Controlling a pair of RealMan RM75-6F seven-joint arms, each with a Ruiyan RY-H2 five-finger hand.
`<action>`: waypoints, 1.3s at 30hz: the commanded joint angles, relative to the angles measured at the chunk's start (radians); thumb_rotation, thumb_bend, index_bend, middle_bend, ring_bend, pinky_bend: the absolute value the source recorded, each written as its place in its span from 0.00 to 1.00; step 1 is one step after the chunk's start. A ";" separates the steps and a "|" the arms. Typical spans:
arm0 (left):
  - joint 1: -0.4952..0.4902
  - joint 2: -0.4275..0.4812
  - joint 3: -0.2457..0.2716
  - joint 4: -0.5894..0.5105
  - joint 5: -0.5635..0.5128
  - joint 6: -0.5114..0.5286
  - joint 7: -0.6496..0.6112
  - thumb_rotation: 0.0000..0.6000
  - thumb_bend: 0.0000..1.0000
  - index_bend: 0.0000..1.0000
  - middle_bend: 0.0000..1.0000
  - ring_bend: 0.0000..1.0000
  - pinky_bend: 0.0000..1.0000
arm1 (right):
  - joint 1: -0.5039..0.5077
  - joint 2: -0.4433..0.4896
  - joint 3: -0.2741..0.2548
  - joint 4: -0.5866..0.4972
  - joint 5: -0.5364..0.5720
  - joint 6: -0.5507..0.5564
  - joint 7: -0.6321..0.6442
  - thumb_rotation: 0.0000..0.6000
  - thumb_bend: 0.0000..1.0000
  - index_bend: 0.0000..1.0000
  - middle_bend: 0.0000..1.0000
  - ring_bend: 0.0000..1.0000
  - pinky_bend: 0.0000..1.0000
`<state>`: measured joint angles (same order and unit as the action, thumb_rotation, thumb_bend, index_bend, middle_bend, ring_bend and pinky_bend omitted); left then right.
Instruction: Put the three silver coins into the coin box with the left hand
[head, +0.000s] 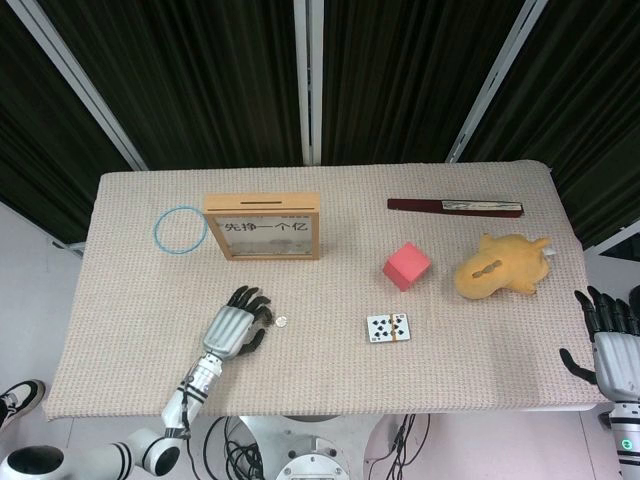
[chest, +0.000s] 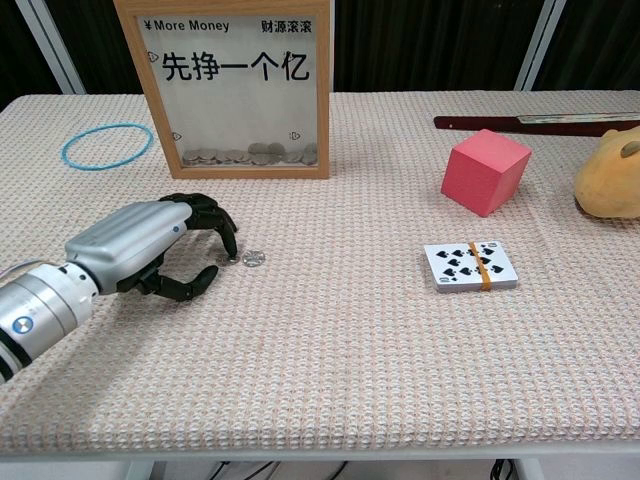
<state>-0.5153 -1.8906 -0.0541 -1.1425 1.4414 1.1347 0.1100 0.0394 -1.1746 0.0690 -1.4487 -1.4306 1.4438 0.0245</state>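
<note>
**On table front-left: left hand curled at a silver coin**

Near the table's front-left, left hand (chest: 150, 245) lies knuckles-up, dark fingers (chest: 222, 228) curled down onto the woven mat (chest: 350, 350). One silver coin (chest: 254, 258) lies flat just beside the fingertips, apart from them. Chest view shows what may be a second coin edge under a fingertip; can't tell if it is pinched, so grasp state unclear. Head view shows only the one coin (head: 281, 321) as a tiny dot next to the hand (head: 235, 327).

Coin box (chest: 237, 88) stands upright behind the hand, well apart from it. Only the head view shows its top slot (head: 262, 202). Only the chest view shows the pile of coins (chest: 245, 154) inside at the bottom of the window.

Readable on box, chest view: "¥More Money", "财源滚滚", large "先挣一个亿". Head view reads just the large characters.

Right hand (head: 612, 345) appears only in head view, off the table's right edge, fingers spread, holding nothing.

Other items: blue rubber band ring (chest: 106, 144) left of the box; red cube (chest: 485, 171); deck of playing cards (chest: 469, 265) with a band around it, spade pips up; yellow plush toy (head: 500, 265), cut off in chest view; closed folding fan (head: 456, 207) at back right.
</note>
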 joint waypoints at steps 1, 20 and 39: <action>-0.002 0.000 -0.002 -0.001 0.001 -0.002 -0.001 1.00 0.26 0.41 0.20 0.06 0.09 | 0.000 -0.001 0.000 0.001 0.001 -0.001 0.000 1.00 0.21 0.00 0.00 0.00 0.00; -0.017 -0.014 -0.024 0.029 0.003 0.001 -0.004 1.00 0.26 0.50 0.21 0.06 0.10 | -0.002 -0.003 0.001 0.012 0.007 -0.005 0.011 1.00 0.21 0.00 0.00 0.00 0.00; -0.021 -0.032 -0.023 0.076 0.047 0.056 -0.065 1.00 0.26 0.37 0.24 0.06 0.11 | -0.002 0.000 0.001 0.007 0.009 -0.007 0.007 1.00 0.21 0.00 0.00 0.00 0.00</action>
<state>-0.5365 -1.9162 -0.0781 -1.0783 1.4776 1.1778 0.0584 0.0373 -1.1749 0.0695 -1.4411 -1.4221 1.4365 0.0320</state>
